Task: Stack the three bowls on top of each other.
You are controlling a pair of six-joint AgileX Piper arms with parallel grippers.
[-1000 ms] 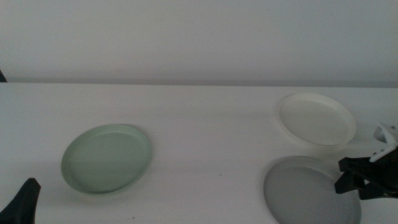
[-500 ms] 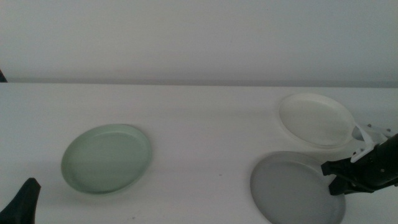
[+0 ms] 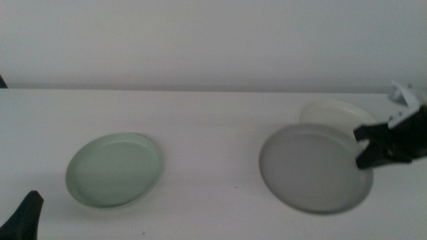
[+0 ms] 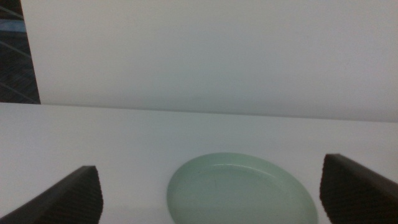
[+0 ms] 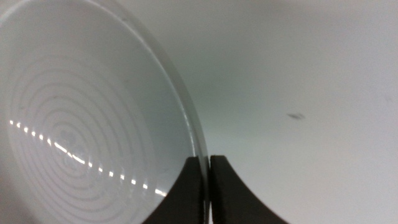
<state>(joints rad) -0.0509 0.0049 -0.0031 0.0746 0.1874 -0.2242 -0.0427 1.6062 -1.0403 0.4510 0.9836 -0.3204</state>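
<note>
My right gripper (image 3: 365, 148) is shut on the right rim of the grey bowl (image 3: 315, 168) and holds it lifted and tilted above the table at the right; the grey bowl (image 5: 81, 130) fills the left half of the right wrist view with the gripper (image 5: 208, 165) clamped on its rim. The white bowl (image 3: 337, 112) lies behind it, partly hidden. The pale mint green bowl (image 3: 114, 170) lies on the table at the left, also in the left wrist view (image 4: 241, 189). My left gripper (image 4: 211, 193) is open and empty, waiting at the bottom left of the middle view (image 3: 23, 217).
The white table (image 3: 213, 127) runs to a pale wall at the back. A small dark speck (image 5: 295, 116) marks the tabletop in the right wrist view.
My right gripper has lifted the grey bowl off the table, up and to the left, tilting it. It now covers part of the white bowl. The left arm has not moved.
</note>
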